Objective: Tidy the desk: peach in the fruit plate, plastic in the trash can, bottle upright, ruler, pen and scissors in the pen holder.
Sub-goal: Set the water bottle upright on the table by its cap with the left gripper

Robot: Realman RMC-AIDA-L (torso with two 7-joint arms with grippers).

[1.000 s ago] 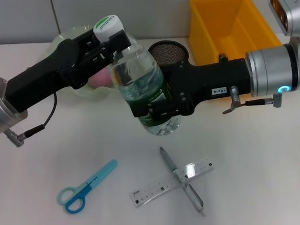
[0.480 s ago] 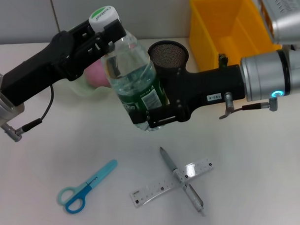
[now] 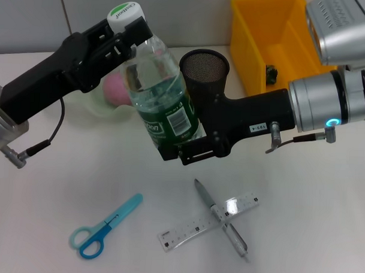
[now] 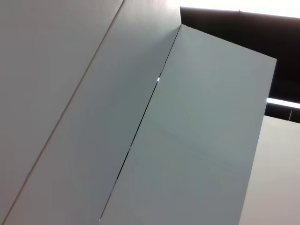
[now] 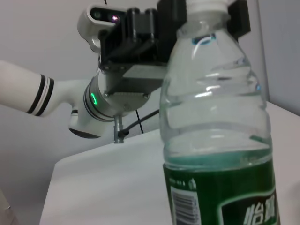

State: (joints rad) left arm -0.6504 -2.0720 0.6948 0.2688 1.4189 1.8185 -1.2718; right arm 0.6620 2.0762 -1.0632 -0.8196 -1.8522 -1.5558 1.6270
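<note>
A clear water bottle (image 3: 163, 94) with a green label and white cap hangs nearly upright over the desk, held by both arms. My left gripper (image 3: 127, 28) is shut on its neck under the cap, and my right gripper (image 3: 185, 147) is at its base. The right wrist view shows the bottle (image 5: 216, 140) close up with the left gripper (image 5: 206, 21) at its top. The peach (image 3: 115, 89) lies in the pale fruit plate (image 3: 99, 106). Blue scissors (image 3: 104, 226), a clear ruler (image 3: 191, 229) and a grey pen (image 3: 219, 212) crossing it lie on the desk. The black mesh pen holder (image 3: 204, 68) stands behind the bottle.
The yellow trash can (image 3: 258, 19) stands at the back right with a small dark thing (image 3: 270, 70) inside; I cannot tell whether it is the plastic. The left wrist view shows only wall panels (image 4: 140, 117).
Both arms have turned the bottle from a slant to nearly upright. Its cap rose and shifted left; its base and my right gripper swung left and down.
</note>
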